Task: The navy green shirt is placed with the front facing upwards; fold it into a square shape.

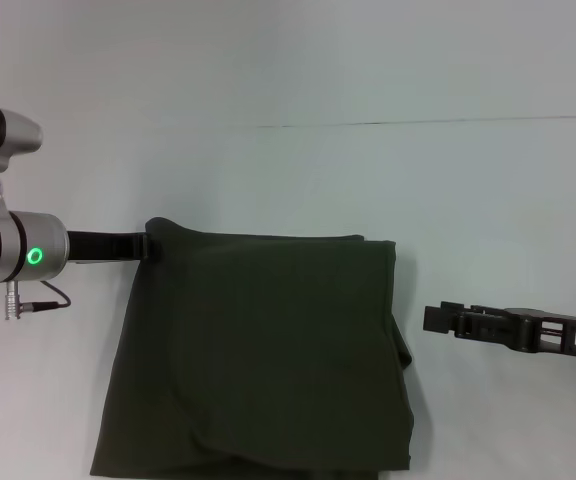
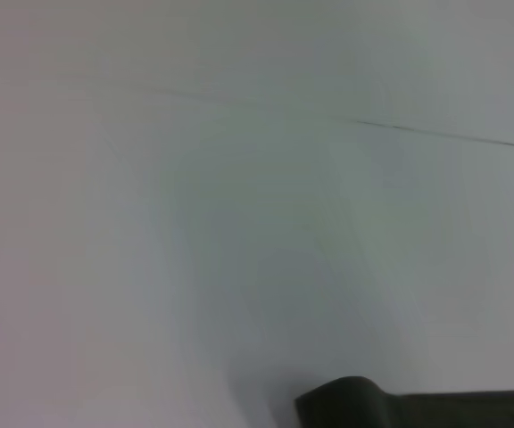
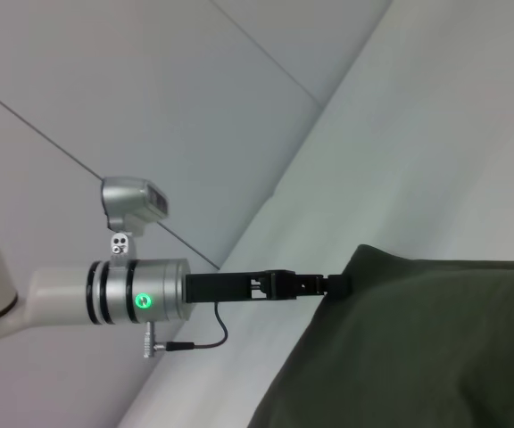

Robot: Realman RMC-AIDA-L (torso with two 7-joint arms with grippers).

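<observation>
Your left gripper (image 1: 149, 246) clamps the shirt (image 1: 268, 350) at its 10 o'clock corner; your right gripper (image 1: 436, 320) waits at 3 o'clock, jaw state unclear.

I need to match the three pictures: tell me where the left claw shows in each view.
Head view: left claw at the navy green shirt's far left corner.
Left wrist view: claw not in it; only that shirt corner.
Right wrist view: claw at the same corner.
Shared landmark: that shirt corner.
</observation>
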